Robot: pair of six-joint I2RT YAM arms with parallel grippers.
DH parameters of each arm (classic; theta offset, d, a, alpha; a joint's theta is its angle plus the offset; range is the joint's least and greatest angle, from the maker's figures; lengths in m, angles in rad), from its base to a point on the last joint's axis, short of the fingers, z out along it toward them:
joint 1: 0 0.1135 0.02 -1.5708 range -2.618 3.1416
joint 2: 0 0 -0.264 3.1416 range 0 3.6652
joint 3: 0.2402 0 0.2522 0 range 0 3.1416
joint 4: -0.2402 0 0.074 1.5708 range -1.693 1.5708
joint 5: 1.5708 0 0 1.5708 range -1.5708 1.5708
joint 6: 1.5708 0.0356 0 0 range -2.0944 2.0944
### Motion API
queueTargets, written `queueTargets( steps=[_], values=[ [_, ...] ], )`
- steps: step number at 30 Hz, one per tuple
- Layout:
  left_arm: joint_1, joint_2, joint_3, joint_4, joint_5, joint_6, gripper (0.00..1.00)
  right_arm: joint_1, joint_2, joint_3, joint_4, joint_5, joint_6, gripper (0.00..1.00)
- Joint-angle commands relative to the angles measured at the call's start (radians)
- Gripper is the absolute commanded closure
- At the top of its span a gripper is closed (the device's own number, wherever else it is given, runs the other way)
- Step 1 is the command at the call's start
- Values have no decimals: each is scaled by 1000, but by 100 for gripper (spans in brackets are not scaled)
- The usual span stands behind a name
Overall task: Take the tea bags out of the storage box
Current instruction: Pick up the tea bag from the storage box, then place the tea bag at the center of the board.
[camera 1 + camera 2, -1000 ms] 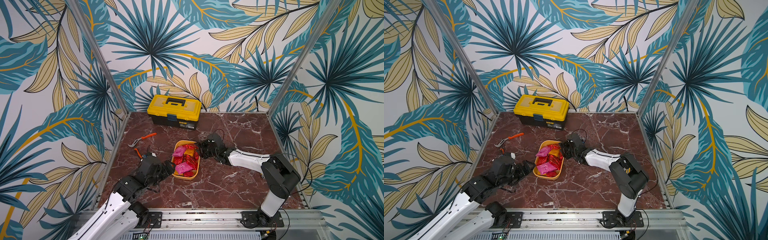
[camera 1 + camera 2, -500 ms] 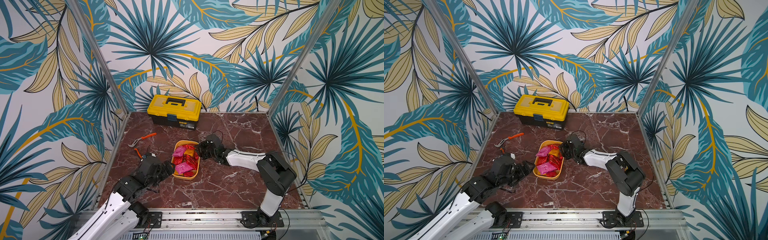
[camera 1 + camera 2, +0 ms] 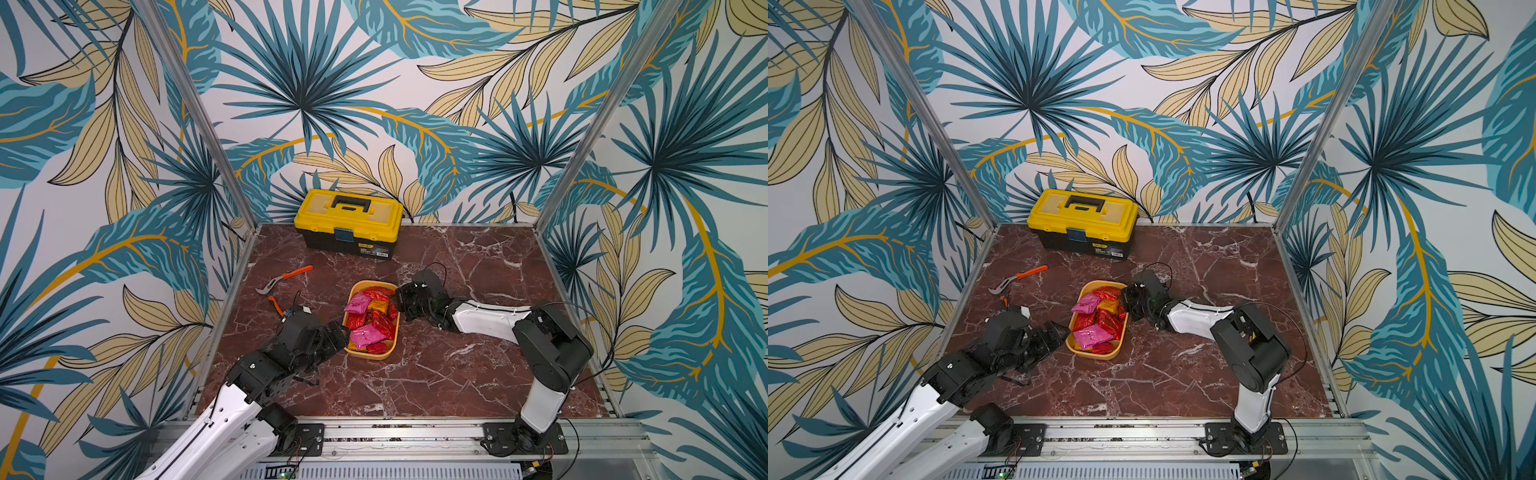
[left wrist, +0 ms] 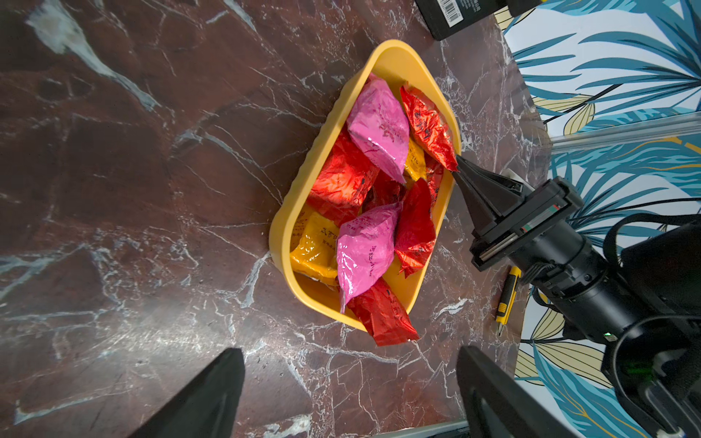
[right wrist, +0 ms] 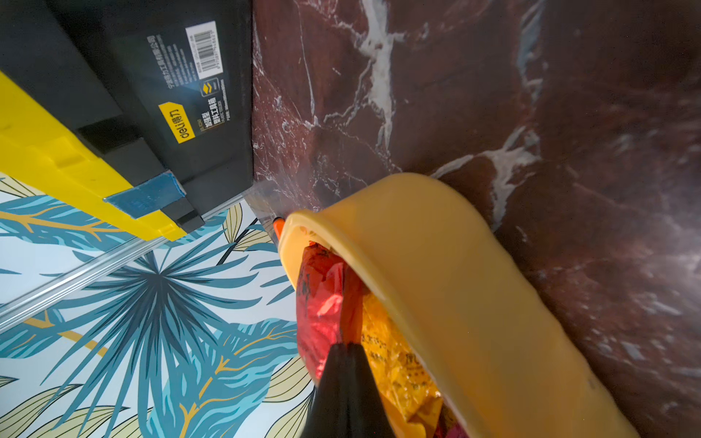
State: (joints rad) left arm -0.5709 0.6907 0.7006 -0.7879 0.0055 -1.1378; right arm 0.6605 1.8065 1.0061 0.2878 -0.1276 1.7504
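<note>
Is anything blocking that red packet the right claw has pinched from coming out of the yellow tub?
Nothing visible does. The right gripper is shut on the corner of a red tea bag at the storage box rim, with no other bag on top. The table beside is bare.

I count two magenta-pink foil sachets (image 4: 379,129), two orange-yellow ones (image 4: 315,246), maybe six red ones (image 4: 415,227), one shallow yellow plastic tub (image 4: 282,242).

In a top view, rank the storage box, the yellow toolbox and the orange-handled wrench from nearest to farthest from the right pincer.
From the right pincer, shut on a red tea bag:
1. storage box, right at its tips.
2. toolbox, by the back wall.
3. orange-handled wrench, past the box, left arm's side.
</note>
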Motion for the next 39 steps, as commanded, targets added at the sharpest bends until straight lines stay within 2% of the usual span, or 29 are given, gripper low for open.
queueTargets(
  steps=[1,6,11,18,22,25,29,34,39],
  values=[
    [-3,14,71,7,-12,15,6,-5,-43,-5,24,-44,-55,100],
    [-4,95,139,28,16,57,5,-27,-100,15,-8,-81,-141,100],
    [-11,209,192,117,79,75,5,-84,-235,5,-132,-73,-261,100],
    [-105,448,313,260,145,94,5,-270,-448,-62,-343,-74,-450,100],
    [-156,563,360,346,187,86,5,-391,-507,-115,-422,-68,-572,100],
    [-188,627,390,373,194,82,5,-473,-488,-148,-440,-88,-651,100],
    [-211,657,400,383,191,75,5,-532,-367,-132,-436,-154,-752,100],
    [-212,625,381,367,174,70,5,-553,-166,-101,-356,-275,-787,100],
    [-213,565,365,321,142,75,4,-555,-103,-113,-308,-252,-800,100]
  ],
)
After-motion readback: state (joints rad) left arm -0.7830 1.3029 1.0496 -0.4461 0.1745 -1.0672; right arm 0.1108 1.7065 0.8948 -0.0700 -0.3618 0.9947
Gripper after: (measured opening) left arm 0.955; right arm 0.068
